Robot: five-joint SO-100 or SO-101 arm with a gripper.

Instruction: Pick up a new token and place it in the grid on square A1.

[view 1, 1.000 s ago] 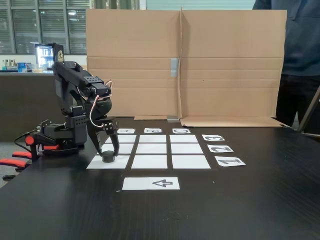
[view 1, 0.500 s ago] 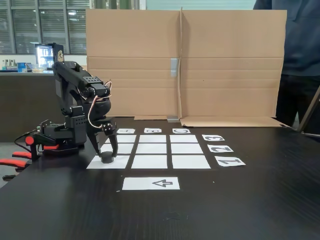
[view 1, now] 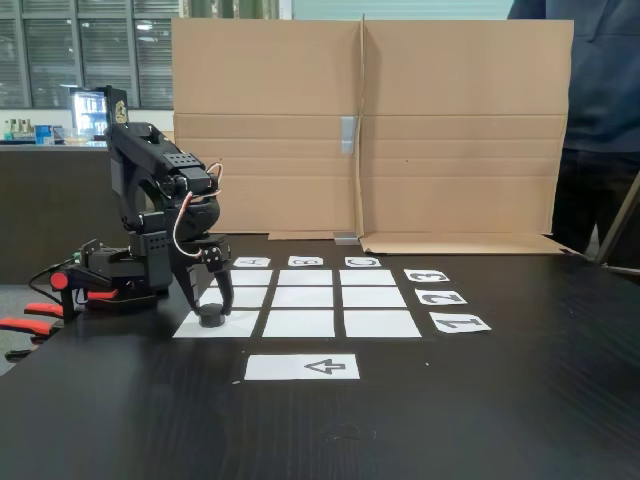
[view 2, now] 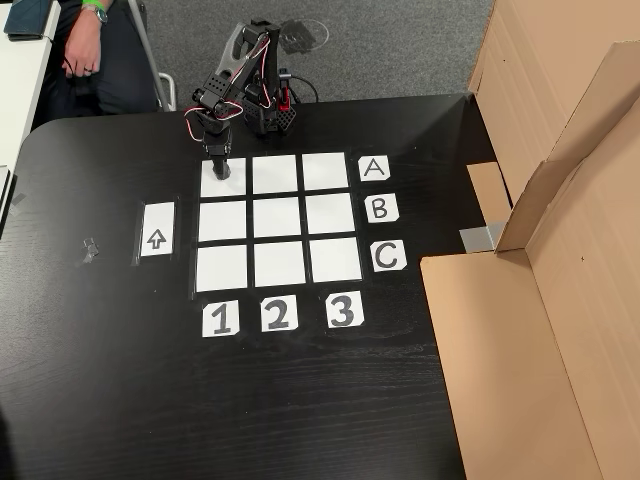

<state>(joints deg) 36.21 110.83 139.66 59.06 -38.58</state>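
- Black is the colour of the little round token (view 1: 212,318), and I see it sitting on square A1 (view 1: 190,326), the near left corner of the grid (view 1: 303,297) in the fixed view.
- My jaws (view 1: 204,303) hang right over the token, one finger on each side.
- I cannot tell if the fingers touch the token or are a bit apart from it.
- From the other view, the token (view 2: 222,171) is on the corner square (view 2: 213,185) in line with label A (view 2: 374,168) and label 1 (view 2: 221,319).
- I see the arrow strip (view 1: 303,367) lying just in front of the grid on the dark surface (view 1: 500,400).
- Brown cardboard (view 1: 370,130) stands behind the grid.
- I see a person (view 1: 600,120) at the right edge.
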